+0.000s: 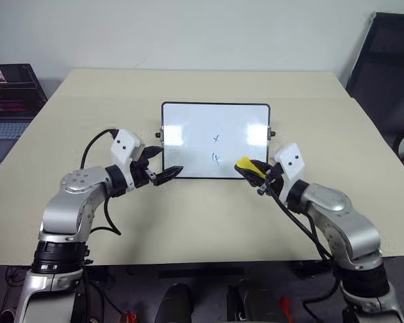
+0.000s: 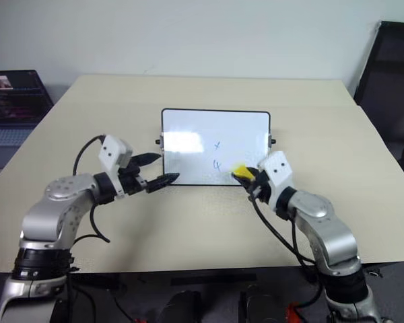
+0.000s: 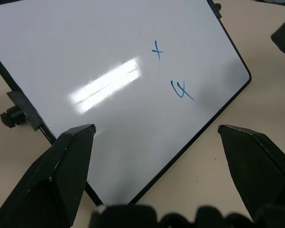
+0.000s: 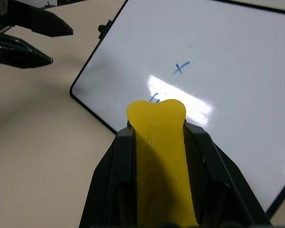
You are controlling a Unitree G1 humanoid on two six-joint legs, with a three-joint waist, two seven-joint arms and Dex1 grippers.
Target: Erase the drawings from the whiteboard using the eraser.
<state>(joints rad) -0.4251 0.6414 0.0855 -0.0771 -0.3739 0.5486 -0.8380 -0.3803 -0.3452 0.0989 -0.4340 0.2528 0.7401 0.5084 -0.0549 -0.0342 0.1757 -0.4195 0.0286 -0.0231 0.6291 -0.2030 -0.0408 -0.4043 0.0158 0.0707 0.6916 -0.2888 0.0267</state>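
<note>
The whiteboard (image 1: 195, 128) stands tilted in the middle of the table, and two small blue drawings sit one above the other on it: a cross (image 1: 216, 138) and a scribble (image 1: 216, 159). My right gripper (image 1: 256, 172) is shut on the yellow eraser (image 1: 245, 164), whose tip pokes out at the board's lower edge, just right of the lower scribble. In the right wrist view the eraser (image 4: 159, 142) partly covers that scribble. My left gripper (image 1: 168, 165) is open at the board's near left corner, its black fingers (image 3: 69, 161) spread either side of that corner.
An open laptop (image 1: 7, 101) lies off the table's left edge. A black chair (image 1: 384, 67) stands at the right beyond the table. A small black knob (image 1: 159, 134) sticks out from each side of the board. Bare beige tabletop (image 1: 209, 222) surrounds the board.
</note>
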